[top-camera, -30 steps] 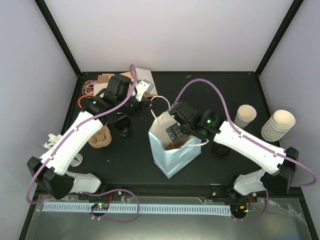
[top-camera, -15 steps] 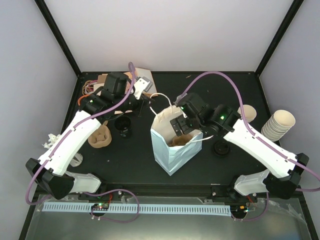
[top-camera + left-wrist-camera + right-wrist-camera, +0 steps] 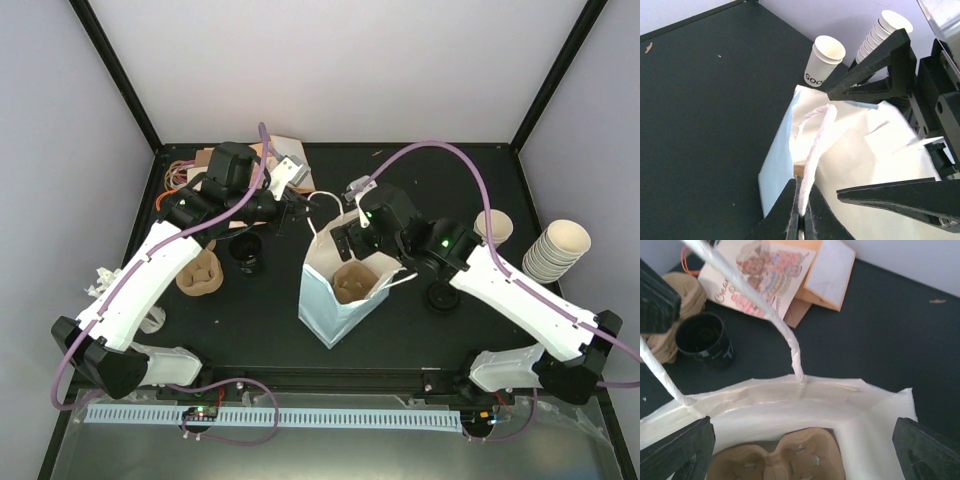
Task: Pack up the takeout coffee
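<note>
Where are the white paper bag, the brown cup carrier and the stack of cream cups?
white paper bag (image 3: 320, 315): top view, near side wall.
brown cup carrier (image 3: 780, 456): right wrist view, centre ridge.
stack of cream cups (image 3: 566, 240): top view, top cup's mouth.

Black capital letters are showing low on the wall of the single cream cup (image 3: 826, 56) in the left wrist view. They are reading "GOO", and the rest of the word is curving out of sight around the cup's side. In the right wrist view, a printed card (image 3: 771, 270) with a cartoon drawing is lying flat on the dark table, and a line of dark lettering is running along its left edge, too blurred to read.
</note>
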